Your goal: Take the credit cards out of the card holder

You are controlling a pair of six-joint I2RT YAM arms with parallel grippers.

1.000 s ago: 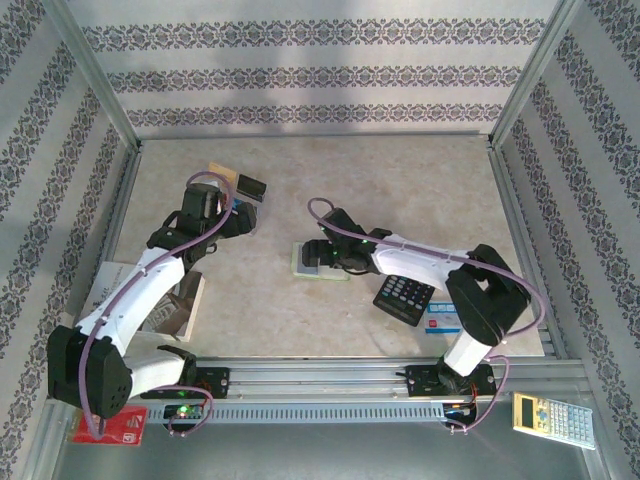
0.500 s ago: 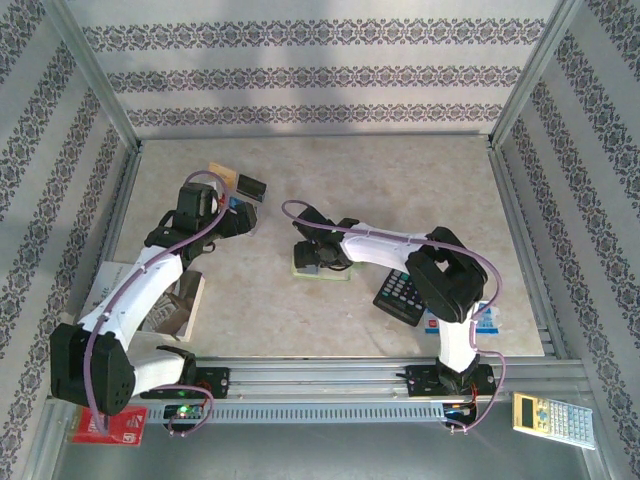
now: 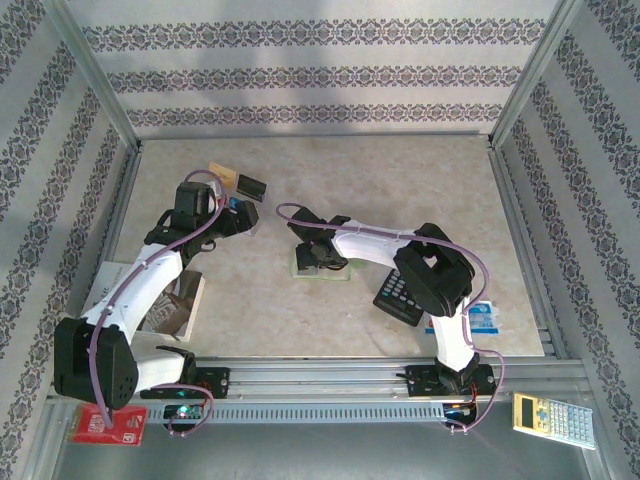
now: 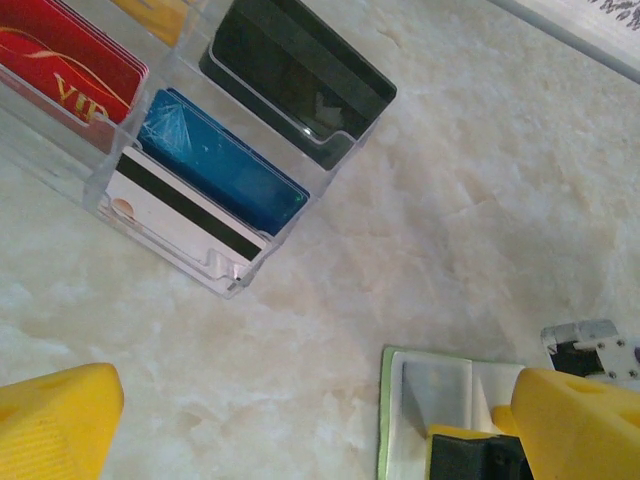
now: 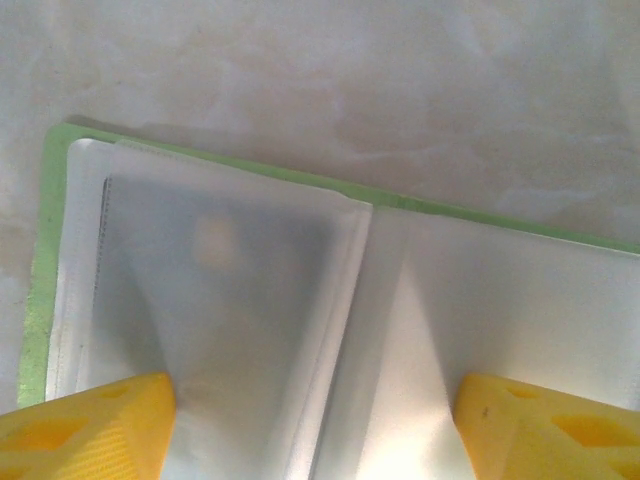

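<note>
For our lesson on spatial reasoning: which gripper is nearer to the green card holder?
Right. The right gripper is directly over the open card holder, open above its pale inner faces; the left gripper sits apart, farther left beside the clear card tray.

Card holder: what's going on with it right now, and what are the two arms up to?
The lime-green card holder lies open on the table. The right gripper hangs just over it, open, a finger on each side of the fold; the left sleeve holds a greyish card, though hazy. The left gripper, open and holding nothing, hovers beside a clear rack where a red card, a black card and a blue-and-white card sit.
</note>
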